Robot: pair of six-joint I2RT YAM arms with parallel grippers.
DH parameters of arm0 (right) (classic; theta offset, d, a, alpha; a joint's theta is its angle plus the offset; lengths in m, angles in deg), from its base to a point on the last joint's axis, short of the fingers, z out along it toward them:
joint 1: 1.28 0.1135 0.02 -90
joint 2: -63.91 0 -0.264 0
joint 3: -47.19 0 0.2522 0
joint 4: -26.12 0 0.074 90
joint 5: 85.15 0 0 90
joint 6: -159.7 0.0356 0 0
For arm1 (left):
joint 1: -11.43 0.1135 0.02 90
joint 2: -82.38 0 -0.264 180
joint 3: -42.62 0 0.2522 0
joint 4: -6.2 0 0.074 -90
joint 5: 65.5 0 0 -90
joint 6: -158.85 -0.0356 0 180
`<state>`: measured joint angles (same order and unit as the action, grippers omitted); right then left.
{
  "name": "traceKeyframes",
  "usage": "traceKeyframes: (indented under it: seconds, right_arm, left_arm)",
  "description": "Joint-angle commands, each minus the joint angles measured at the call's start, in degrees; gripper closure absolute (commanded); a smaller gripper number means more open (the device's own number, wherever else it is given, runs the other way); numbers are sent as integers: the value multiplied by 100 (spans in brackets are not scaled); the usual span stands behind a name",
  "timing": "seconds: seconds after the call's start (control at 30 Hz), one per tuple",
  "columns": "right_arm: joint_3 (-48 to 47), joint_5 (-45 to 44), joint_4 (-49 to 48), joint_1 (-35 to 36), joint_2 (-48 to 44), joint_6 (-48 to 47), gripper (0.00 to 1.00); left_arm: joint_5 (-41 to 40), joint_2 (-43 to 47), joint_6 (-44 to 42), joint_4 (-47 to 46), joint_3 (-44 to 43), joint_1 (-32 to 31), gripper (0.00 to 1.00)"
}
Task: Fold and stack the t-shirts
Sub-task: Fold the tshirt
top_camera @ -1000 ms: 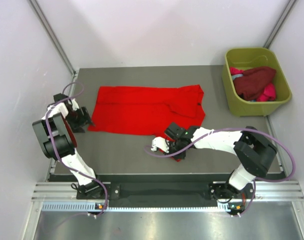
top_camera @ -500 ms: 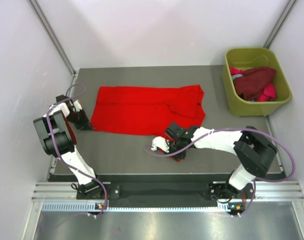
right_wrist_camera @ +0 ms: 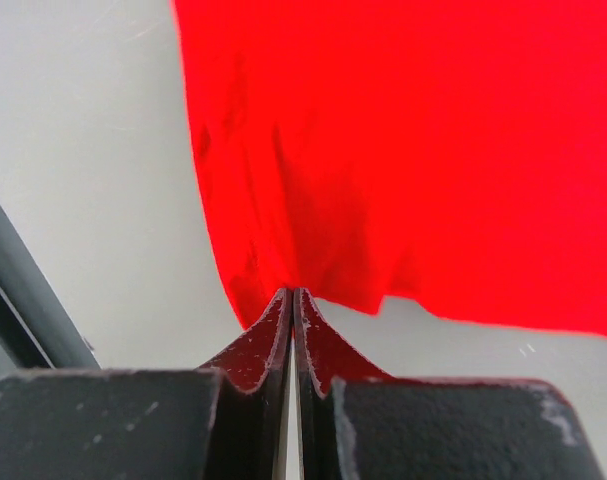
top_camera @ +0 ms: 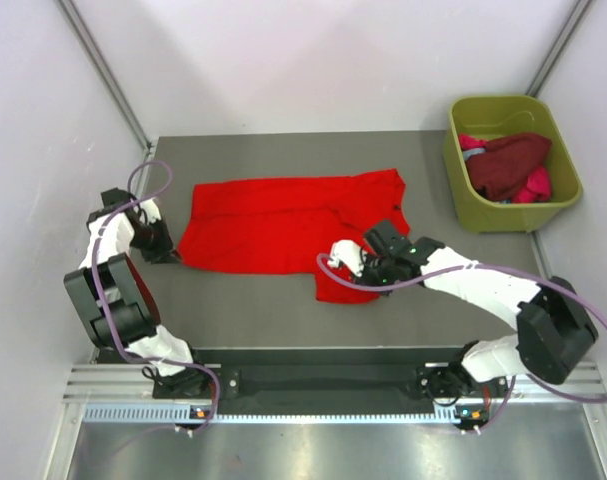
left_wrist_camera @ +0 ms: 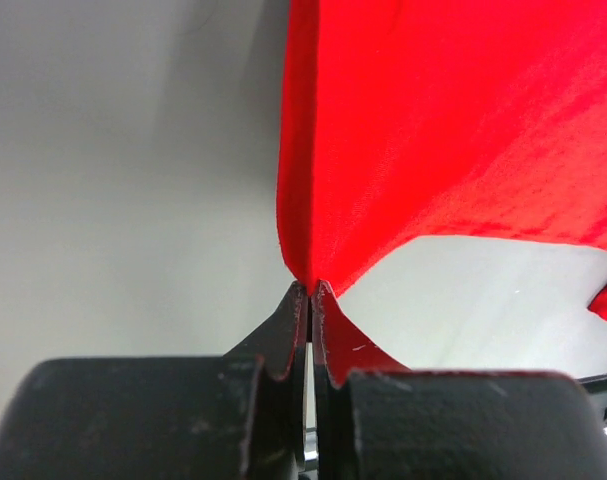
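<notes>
Spread flat on the table: a bright red t-shirt. Pinched at its near left corner by the left claw, clamped tight on the cloth. Gripped at its near right edge by the right claw, likewise closed on fabric. Heaped in the green tub at far right: maroon t-shirt and pink t-shirt

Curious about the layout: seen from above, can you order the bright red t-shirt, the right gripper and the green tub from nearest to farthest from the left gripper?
From the left gripper:
1. bright red t-shirt: its left corner is pinched in it.
2. right gripper: mid-table, toward the front.
3. green tub: far right corner.
</notes>
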<state>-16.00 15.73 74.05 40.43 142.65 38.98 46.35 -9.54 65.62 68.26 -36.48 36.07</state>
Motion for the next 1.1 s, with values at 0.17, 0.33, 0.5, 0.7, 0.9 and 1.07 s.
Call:
traceKeyframes:
  seconds: [0.17,0.33,0.5,0.7,0.9,1.07]
  right_arm:
    - [-567,91,177,-444,-500,66,100]
    - [-1216,-50,81,-690,-228,-127,100]
    - [-1815,-155,-121,-1025,272,-206,100]
    - [-2438,-244,-429,-1279,940,-224,100]
    - [-3045,-340,-578,-1587,1397,-180,100]
    - [-3546,-393,-745,-1824,1820,-119,100]
  left_arm:
    - [39,17,-65,128,-408,14,100]
    - [197,-466,-38,145,-1005,5,100]
    - [442,-1028,128,58,-1498,-21,100]
    - [549,-1749,68,119,-2306,-398,100]
    - [654,-2303,287,145,-3071,-750,100]
    - [427,-2857,270,251,-4082,-961,100]
